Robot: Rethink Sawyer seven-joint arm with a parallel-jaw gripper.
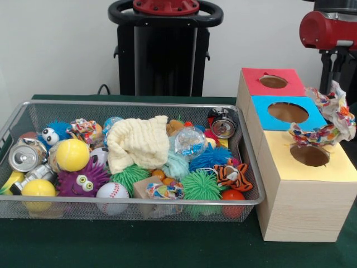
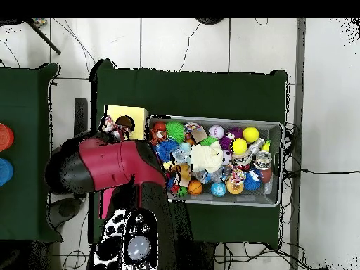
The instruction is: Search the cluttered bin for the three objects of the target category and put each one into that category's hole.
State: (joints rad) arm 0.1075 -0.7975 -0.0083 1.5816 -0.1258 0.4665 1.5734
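Front view: wire-mesh bin [image 1: 33, 109] on the green worktop [image 1: 139, 245], stuffed with rubbery spiky balls, a knitted cream cloth [image 1: 138, 142], a stitched baseball [image 1: 112, 191], metal cans, a plush tiger [image 1: 233, 175]. Beside it, a wooden box [image 1: 304, 206] with red, blue and yellow tops, each with a round hole. A crumpled patterned fabric piece [image 1: 329, 120] hangs over the yellow hole [image 1: 309, 156]; the gripper is visible at the top right. Overhead view: the red arm [image 2: 105, 165] covers the box, fabric [image 2: 111, 128] at the yellow hole; cannot tell the gripper's state.
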